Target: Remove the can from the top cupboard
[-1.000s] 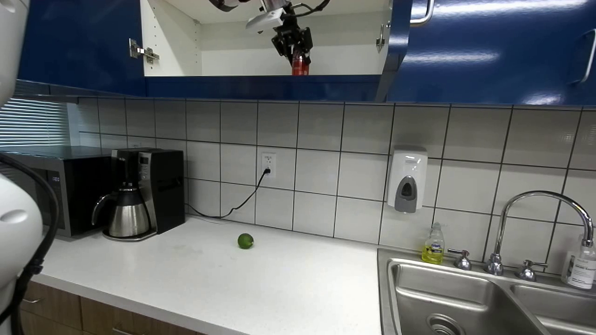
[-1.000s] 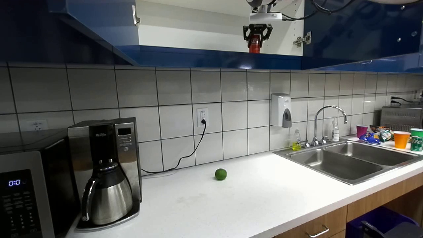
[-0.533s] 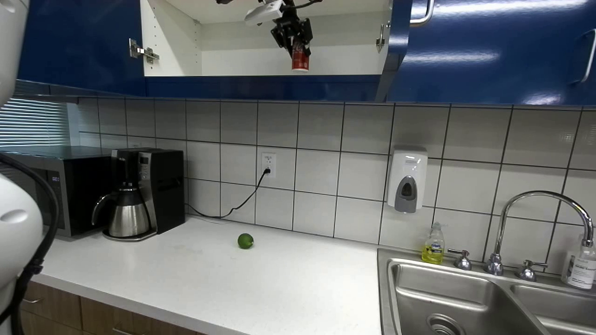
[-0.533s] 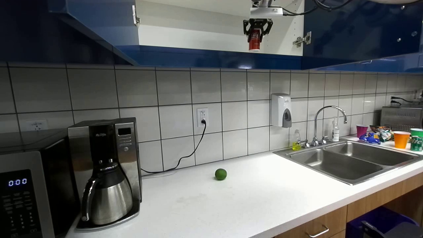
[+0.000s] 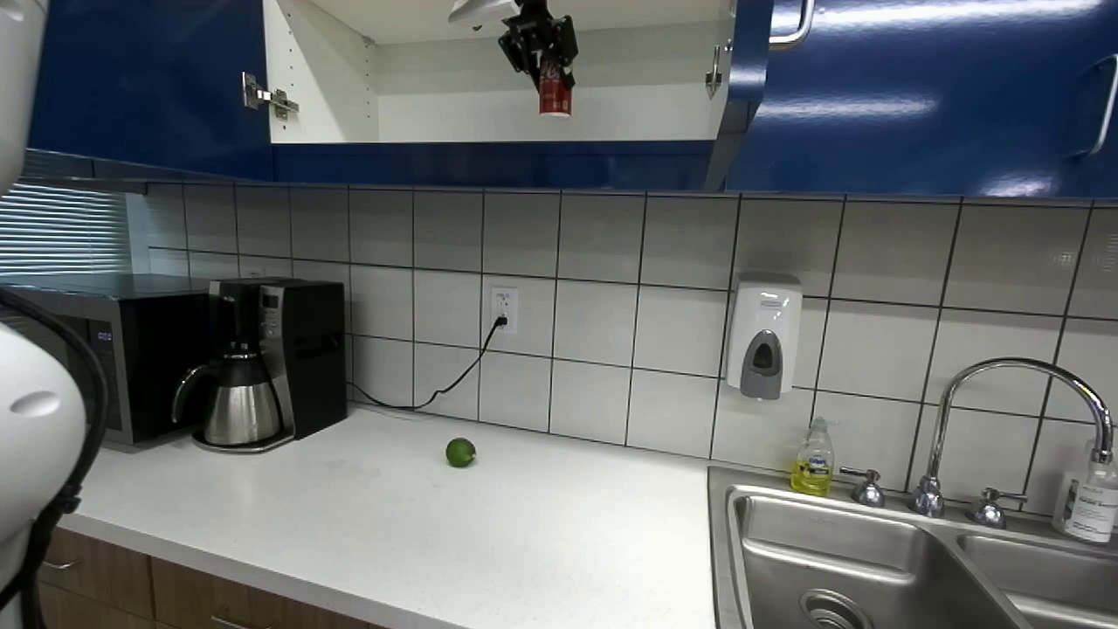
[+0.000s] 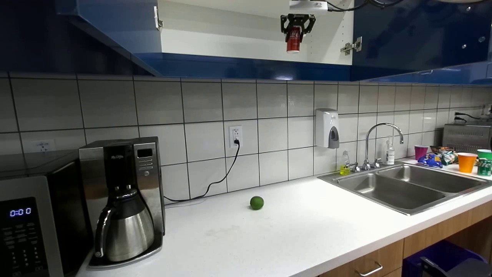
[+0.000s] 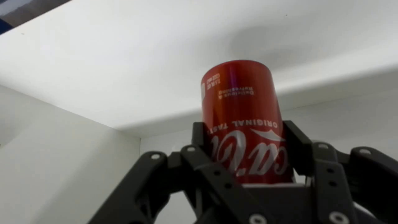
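- At the left edge of an exterior view, the white arm (image 5: 35, 428) partly hid a microwave (image 5: 166, 349) on the counter (image 5: 524, 524).
- Just beside the microwave stood a black-and-silver coffee maker (image 5: 310, 358), holding its steel carafe (image 5: 244, 411).
- Farther along lay a small round green object (image 5: 460, 452), well apart from the coffee maker.
- On the tiled wall (image 5: 448, 306), an outlet (image 5: 504, 301) took a black cord (image 5: 416, 407).
- Above that hung the top cupboard (image 5: 480, 164), glossy dark blue outside and standing open.
- Against its opening, in both exterior views, the hand (image 6: 294, 38) pointed downward, narrowed on the red can (image 5: 555, 100) and gripping it by its sides.
- The can hung nearly upright, pale lettering facing the wrist view, its lower end apart from the cupboard's white floor (image 7: 124, 71).
- Next came a soap dispenser (image 5: 767, 323) on the tiles, then a bottle of yellow dish soap (image 5: 812, 472) at the back rim of the steel sink (image 5: 725, 559).
- A curved faucet (image 5: 1004, 362) stood at that same rim, with a white-labelled bottle (image 5: 1088, 507) near it.
- Past the sink, in an exterior view, a purple cup (image 6: 420, 152) and an orange cup (image 6: 466, 162) stood on the counter.
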Robot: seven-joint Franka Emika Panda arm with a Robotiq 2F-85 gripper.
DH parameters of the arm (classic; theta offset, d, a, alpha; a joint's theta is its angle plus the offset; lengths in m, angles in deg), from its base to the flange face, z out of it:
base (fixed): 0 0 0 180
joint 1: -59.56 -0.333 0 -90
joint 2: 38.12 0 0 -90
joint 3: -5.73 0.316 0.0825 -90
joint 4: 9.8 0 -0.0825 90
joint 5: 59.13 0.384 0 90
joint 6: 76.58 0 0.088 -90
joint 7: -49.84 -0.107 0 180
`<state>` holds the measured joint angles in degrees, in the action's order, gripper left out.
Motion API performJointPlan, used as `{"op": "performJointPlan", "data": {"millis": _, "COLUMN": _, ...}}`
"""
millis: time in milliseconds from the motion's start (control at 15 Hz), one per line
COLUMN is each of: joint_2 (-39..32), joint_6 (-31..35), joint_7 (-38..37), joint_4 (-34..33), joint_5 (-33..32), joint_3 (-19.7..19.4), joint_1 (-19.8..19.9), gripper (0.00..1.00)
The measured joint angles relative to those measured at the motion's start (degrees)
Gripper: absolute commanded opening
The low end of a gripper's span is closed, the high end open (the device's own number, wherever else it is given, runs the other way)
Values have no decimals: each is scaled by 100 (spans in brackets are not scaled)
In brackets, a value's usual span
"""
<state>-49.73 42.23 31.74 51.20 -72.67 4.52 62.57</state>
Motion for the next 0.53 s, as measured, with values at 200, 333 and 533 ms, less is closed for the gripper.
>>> {"op": "performJointPlan", "data": {"millis": 200, "joint_2": 118, "joint_6": -38, "joint_7": 0, "joint_4": 2, "joint_5": -4, "joint_3": 0, "joint_1": -94, "gripper": 38}}
{"op": "performJointPlan", "data": {"millis": 333, "joint_2": 231, "joint_6": -84, "joint_7": 0, "joint_4": 21, "joint_5": -6, "joint_3": 0, "joint_1": -153, "gripper": 38}}
{"op": "performJointPlan", "data": {"millis": 533, "joint_2": 473, "joint_6": -172, "joint_7": -3, "joint_4": 141, "joint_5": -14, "joint_3": 0, "joint_1": -230, "gripper": 38}}
